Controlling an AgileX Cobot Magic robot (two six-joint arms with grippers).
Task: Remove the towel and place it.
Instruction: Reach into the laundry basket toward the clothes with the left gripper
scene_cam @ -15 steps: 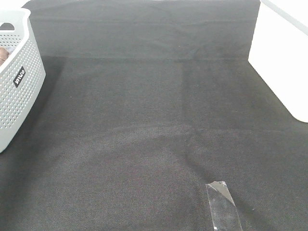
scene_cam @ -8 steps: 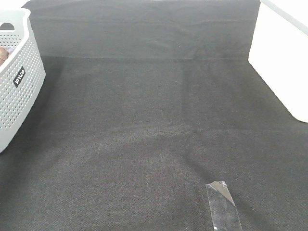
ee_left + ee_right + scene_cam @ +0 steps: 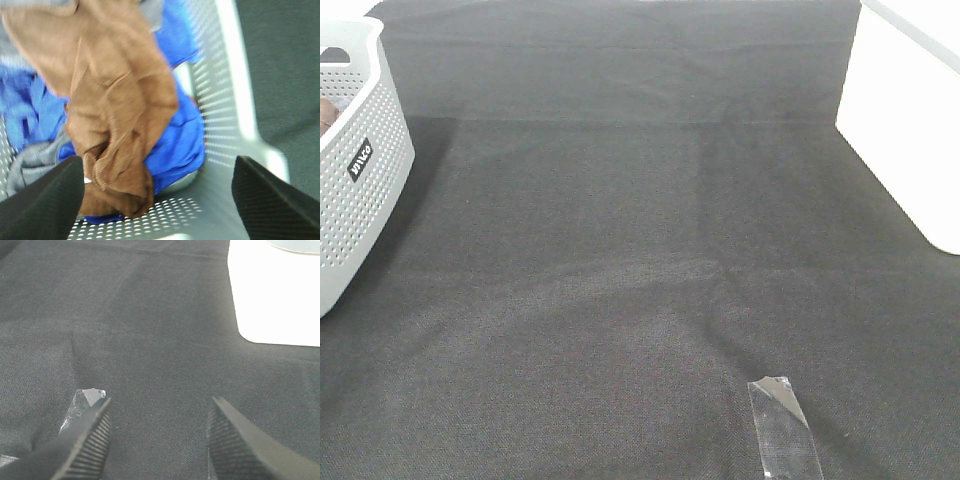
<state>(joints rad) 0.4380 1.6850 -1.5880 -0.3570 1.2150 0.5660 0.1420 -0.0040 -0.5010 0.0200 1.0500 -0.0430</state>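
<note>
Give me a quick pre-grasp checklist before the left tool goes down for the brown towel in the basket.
1. Left tool open: ok, jaws set wide apart over the basket.
2. Towel under the tool: ok, bunched nearer one jaw.
3. Towel free of other laundry: not ok, it lies on blue cloth.
4. Gap from tool to towel: cannot tell.
5. Right tool out of the way: ok, open above the tablecloth by the tape strip.

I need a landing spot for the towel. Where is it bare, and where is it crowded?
Bare: the tablecloth between basket and white slab, except the tape strip. Crowded: inside the basket, full of towel and blue cloths.
</note>
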